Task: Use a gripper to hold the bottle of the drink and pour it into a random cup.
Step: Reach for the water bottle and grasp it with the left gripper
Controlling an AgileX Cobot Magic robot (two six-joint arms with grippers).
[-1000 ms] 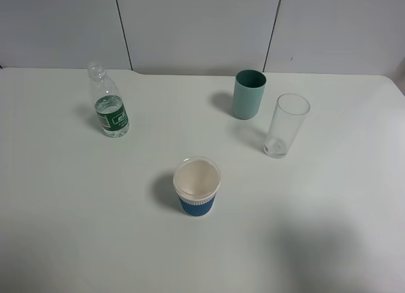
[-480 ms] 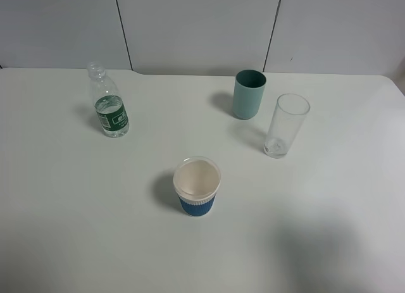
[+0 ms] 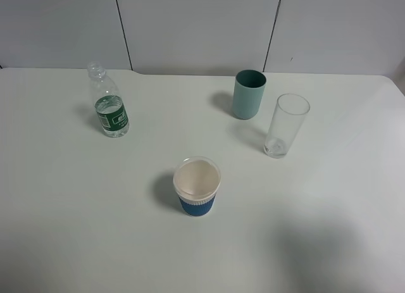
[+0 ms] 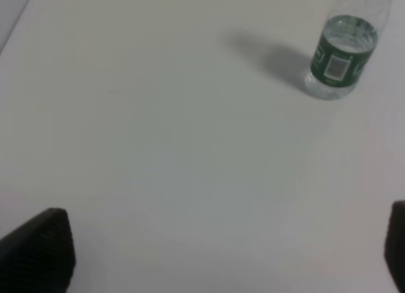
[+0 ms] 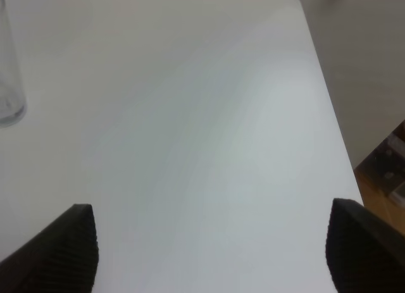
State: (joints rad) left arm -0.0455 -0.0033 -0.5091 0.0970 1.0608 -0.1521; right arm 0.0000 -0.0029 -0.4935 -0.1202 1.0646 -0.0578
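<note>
Neither arm shows in the overhead shot. Left gripper (image 4: 218,258) is spread wide with nothing in it, and right gripper (image 5: 212,252) is part open, also empty. Bottle (image 3: 109,103) stands upright at far left of the table (image 3: 76,211), uncapped, well apart from the cup (image 3: 197,187) near centre. Risks as I see them: thin plastic plus an open neck means a hard squeeze squirts liquid, and an off-centre approach knocks it over. The glass (image 3: 286,125) at far right invites a wrong-target pour.

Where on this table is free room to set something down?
The table is bare between the bottle and the teal tumbler, and everywhere in front of the cup. It is crowded only where the tumbler and tall glass stand close.
</note>
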